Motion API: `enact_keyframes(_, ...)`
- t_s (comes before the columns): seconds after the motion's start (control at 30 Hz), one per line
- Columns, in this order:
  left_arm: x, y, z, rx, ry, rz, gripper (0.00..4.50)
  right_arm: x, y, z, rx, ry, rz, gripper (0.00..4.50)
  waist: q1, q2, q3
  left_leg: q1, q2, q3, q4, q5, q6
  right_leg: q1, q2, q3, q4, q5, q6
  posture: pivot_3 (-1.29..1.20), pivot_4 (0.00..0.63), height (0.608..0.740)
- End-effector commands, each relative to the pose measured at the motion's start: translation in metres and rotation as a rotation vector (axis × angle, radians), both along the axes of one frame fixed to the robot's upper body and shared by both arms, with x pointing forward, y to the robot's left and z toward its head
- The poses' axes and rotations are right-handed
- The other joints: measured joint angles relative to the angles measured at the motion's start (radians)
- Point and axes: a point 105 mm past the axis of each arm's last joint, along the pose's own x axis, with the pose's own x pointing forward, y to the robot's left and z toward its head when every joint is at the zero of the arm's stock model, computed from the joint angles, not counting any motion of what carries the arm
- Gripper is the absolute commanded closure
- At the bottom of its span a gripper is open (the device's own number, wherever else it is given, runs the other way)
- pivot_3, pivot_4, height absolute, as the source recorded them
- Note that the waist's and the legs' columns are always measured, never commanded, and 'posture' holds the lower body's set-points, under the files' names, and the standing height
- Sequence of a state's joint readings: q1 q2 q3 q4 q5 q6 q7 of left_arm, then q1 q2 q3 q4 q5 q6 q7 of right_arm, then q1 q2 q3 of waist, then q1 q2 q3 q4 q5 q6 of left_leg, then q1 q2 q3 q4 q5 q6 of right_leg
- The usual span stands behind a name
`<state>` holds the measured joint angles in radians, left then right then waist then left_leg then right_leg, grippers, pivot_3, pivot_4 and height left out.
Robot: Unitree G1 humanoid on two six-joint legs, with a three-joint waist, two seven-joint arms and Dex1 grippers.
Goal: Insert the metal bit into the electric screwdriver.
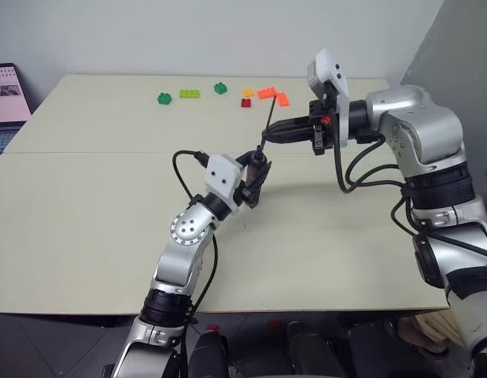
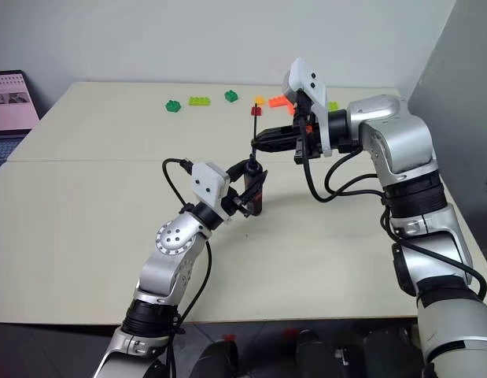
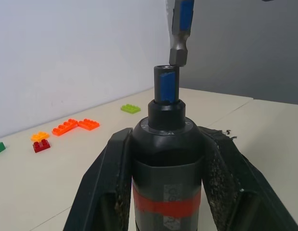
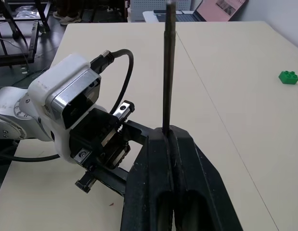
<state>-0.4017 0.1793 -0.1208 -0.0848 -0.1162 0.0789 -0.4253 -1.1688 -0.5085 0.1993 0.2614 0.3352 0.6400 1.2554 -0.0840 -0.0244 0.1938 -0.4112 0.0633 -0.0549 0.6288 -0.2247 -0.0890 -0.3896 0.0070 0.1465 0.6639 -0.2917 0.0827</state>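
My left gripper is shut on the electric screwdriver, a black cylinder with a red band, held with its tip up above the table's middle. Its blue-taped socket stands open at the top. My right gripper reaches in from the right and is shut on the metal bit, a thin dark rod held nearly upright. The bit's blue-marked lower end hangs just above the socket's rim, slightly off its centre and apart from it. The bit sticks up past the right fingers.
Several toy bricks lie along the far side of the beige table: green, lime, orange, red. A laptop stands beyond the left edge. A grey wall rises at the far right.
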Motion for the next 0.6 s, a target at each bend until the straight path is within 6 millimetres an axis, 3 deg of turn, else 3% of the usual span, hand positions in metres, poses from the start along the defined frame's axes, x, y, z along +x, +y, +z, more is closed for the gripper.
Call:
enact_keyframes(0.03, 0.002, 0.003, -0.012, 0.028, 0.043, 0.018, 2.86, 0.000, 0.001, 0.010, 0.006, -0.042, 0.006, 4.50, 0.000, 0.000, 0.000, 0.000, 0.000, 0.000, 0.000, 0.000, 0.000, 0.000, 0.000, 0.000, 0.000, 0.000, 0.000, 0.00, 0.150, 0.740)
enact_keyframes(0.6, 0.003, 0.004, -0.013, 0.031, 0.045, 0.021, 2.86, -0.002, 0.000, 0.022, 0.050, -0.023, 0.005, 4.50, 0.000, 0.000, 0.000, 0.000, 0.000, 0.000, 0.000, 0.000, 0.000, 0.000, 0.000, 0.000, 0.000, 0.000, 0.000, 0.00, 0.150, 0.740)
